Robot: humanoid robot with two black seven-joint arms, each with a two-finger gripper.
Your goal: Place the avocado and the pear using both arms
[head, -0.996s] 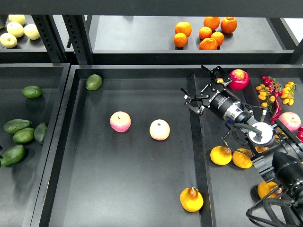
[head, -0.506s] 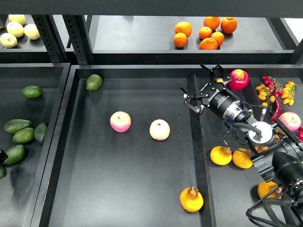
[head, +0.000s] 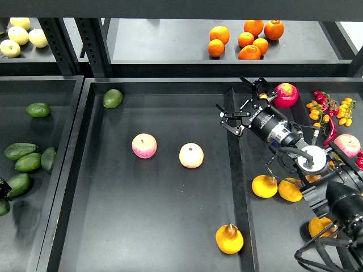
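A plump yellow-orange pear (head: 229,238) with a brown stem is seen at the front right corner of the smooth black centre tray (head: 164,215), where two round pink apples (head: 144,145) also lie. Green avocados (head: 21,151) are spread out in the left tray (head: 34,90). The right gripper (head: 240,108) is spread open, empty, over the centre tray's right rim. The left gripper (head: 2,187) is barely visible; its state cannot be told.

1. Three dark trays lie side by side: a wide middle tray (head: 142,226), a left tray (head: 34,238) and a right tray (head: 272,226).
2. A grey shelf (head: 164,45) runs along the far side.
3. Black posts (head: 93,39) stand far left.
4. Light is even and bright.
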